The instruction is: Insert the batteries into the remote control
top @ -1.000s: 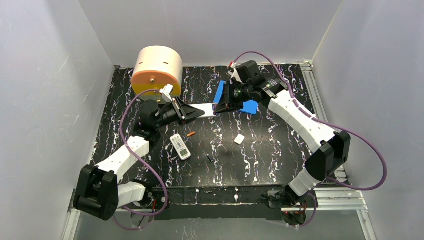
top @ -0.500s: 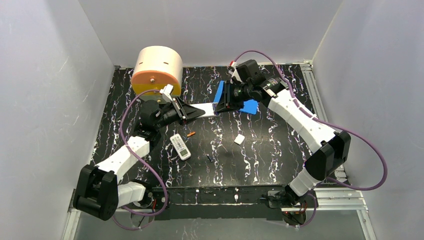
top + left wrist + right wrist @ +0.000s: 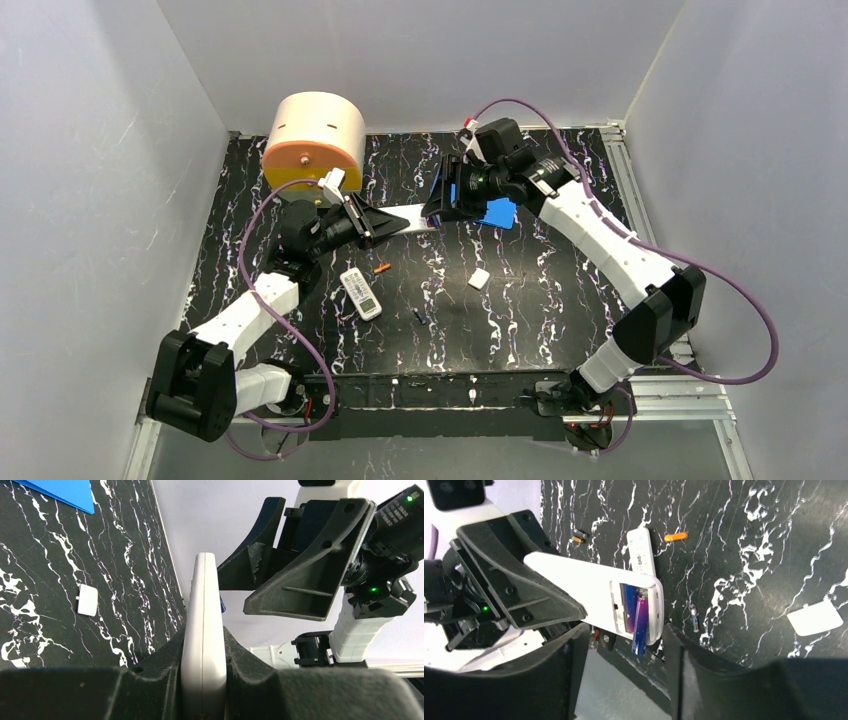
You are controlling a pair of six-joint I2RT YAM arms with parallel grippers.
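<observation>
While left tool (image 3: 204, 652) pinches remote (image 3: 205, 590), right tool (image 3: 624, 647) spread, purple battery (image 3: 640, 625) protruding

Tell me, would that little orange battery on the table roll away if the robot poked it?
Probably. The orange battery is a thin round cylinder lying on its side on the flat table, so a sideways poke would likely roll it. It looks tiny next to the white remote lying beside it, so it is probably light. It seems stiff, not bendy.
</observation>
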